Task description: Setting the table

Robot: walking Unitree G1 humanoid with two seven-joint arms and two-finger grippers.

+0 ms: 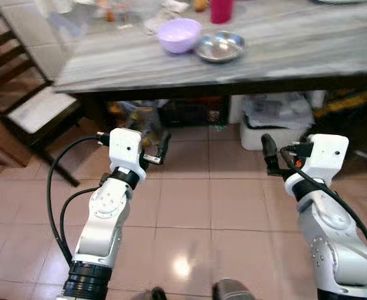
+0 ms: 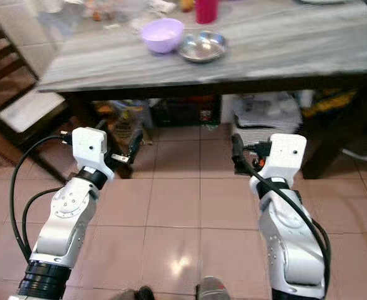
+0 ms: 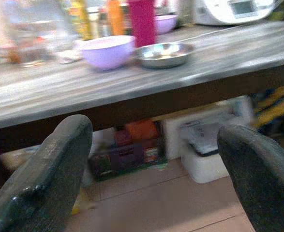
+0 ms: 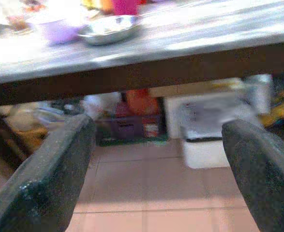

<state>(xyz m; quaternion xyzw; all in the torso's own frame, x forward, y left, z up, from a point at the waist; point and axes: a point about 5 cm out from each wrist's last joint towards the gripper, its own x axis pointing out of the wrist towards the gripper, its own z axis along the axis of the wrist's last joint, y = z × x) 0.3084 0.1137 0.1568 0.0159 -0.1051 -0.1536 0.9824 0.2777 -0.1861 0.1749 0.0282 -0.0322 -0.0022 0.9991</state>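
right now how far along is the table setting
Barely begun. On the table, a purple bowl and steel dish sit together near the edge, not laid as place settings. The left gripper and right gripper are open and empty, above table height. Picking up and placing remain.

Before us stands a grey-streaked worktop (image 1: 296,50). On it we see a lilac bowl (image 1: 179,34); a steel dish (image 1: 220,46) touches its right side, a pink cup (image 1: 221,10) just behind that dish.
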